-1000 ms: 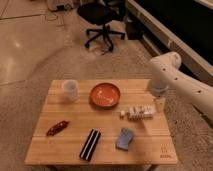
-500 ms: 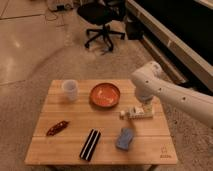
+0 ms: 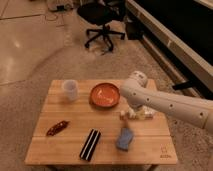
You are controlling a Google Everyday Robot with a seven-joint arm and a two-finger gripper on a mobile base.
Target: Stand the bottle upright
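Note:
The bottle (image 3: 133, 114) lies on its side on the wooden table (image 3: 75, 112), right of centre, just below the bowl, with its small white cap pointing left. My white arm (image 3: 165, 104) reaches in from the right and bends over the bottle, covering part of its middle. My gripper (image 3: 142, 108) is over the bottle's middle, well above the table and mostly hidden behind the arm.
An orange-red bowl (image 3: 105, 94) sits at the table's back centre and a white cup (image 3: 70, 90) at the back left. A blue sponge-like block (image 3: 125, 139), a black striped bar (image 3: 90, 144) and a reddish-brown item (image 3: 57, 127) lie along the front. A black office chair (image 3: 102, 20) stands behind.
My arm has swung left and down from the table's right side, and now lies over the bottle. The bottle is still on its side in the same place.

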